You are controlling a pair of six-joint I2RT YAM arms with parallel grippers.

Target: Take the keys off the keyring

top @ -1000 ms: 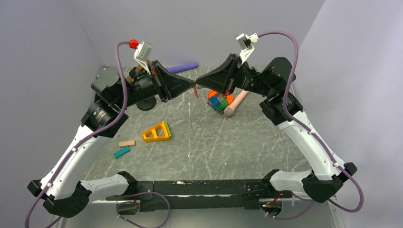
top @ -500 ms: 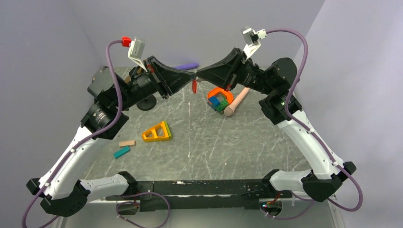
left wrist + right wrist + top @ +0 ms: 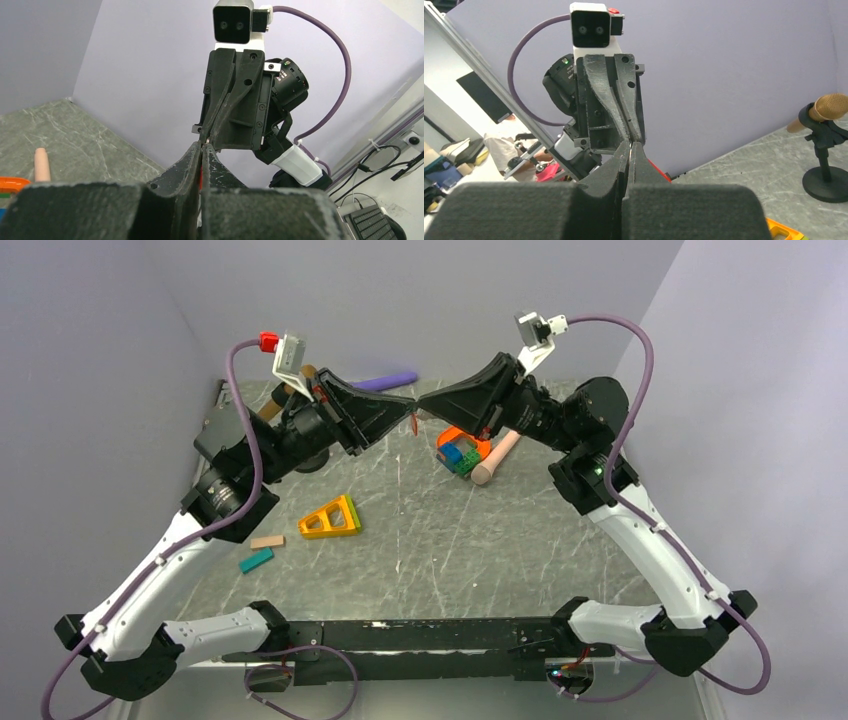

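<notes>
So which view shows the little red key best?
Top external: the red key hangs clear below the left gripper and right gripper tips. Wrist views show only a mostly hidden red sliver.

The left arm (image 3: 165, 558) and right arm (image 3: 655, 545) rise from their bases and bend inward, wrists level and facing each other. The left claw (image 3: 406, 406) and right claw (image 3: 427, 402) meet tip to tip, each with its jaws pressed together.
</notes>
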